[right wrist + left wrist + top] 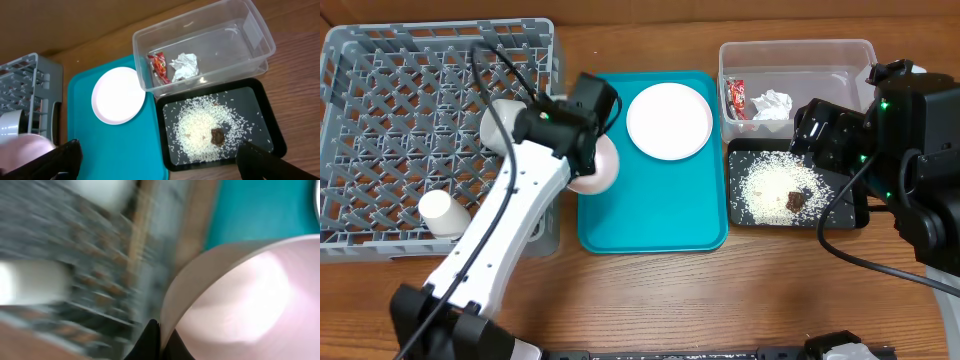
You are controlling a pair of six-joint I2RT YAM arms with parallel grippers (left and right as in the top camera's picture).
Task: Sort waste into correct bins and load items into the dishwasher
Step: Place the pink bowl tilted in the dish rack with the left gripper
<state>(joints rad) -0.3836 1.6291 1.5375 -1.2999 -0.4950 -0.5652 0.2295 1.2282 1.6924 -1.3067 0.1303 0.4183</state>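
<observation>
The pale round bowl (600, 170) lies centre-left in the overhead view, at the left edge of the flat teal tray (660, 215). Its thin rim is pinched by the closed left end effector (157, 339). It is judged stiff, light, glossy-slippery and breakable, best taken by the rim.

On the serving tray (660, 210), at its back right, lies the plate (669, 120). At its left edge is the bowl (605, 170), pinched in my left gripper (592, 150). Left of the serving tray stands the dish rack (380, 100), a cup (442, 213) inside. Right of it, at the back, the tub (800, 50) holds a wrapper (736, 98) and a tissue (773, 104). At the front, the shallow tray (732, 180) holds rice (760, 185) and a food lump (795, 200).
</observation>
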